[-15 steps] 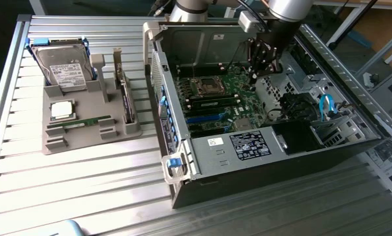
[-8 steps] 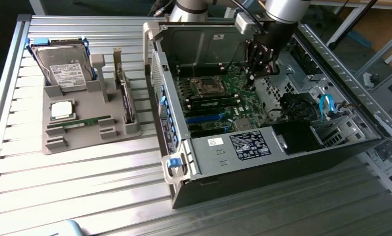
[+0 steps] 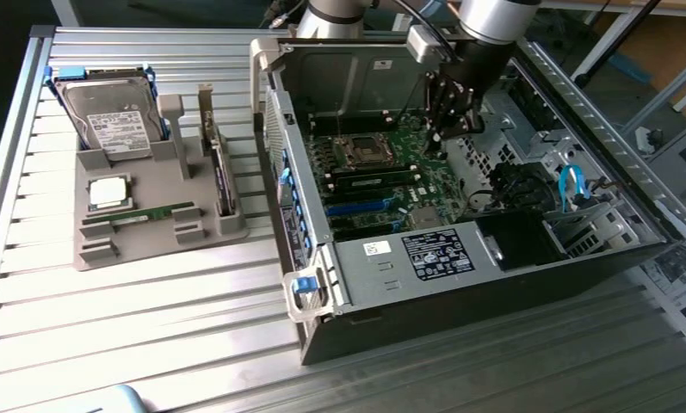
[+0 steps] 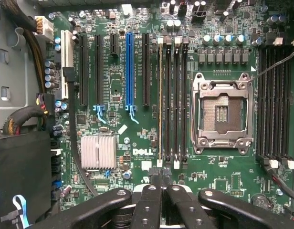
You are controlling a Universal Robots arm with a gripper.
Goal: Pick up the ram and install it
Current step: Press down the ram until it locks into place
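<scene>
— Gripper point(image 4: 161, 183) state? Fingers pressed together, holding nothing, poised above the motherboard point(image 4: 137, 143) by a RAM stick point(image 4: 160, 100) seated in its slot.

— Other ram point(image 3: 150, 214)? Standing on edge in the grey holder point(image 3: 101, 249), left of the case point(image 3: 458, 284) in the exterior view.

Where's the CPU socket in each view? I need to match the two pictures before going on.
Exterior view: the CPU socket is on the motherboard inside the open computer case, toward the exterior view's left of the end effector.
Wrist view: the silver-framed CPU socket lies between two banks of black memory slots.
Shared landmark: the blue expansion slot.
</scene>
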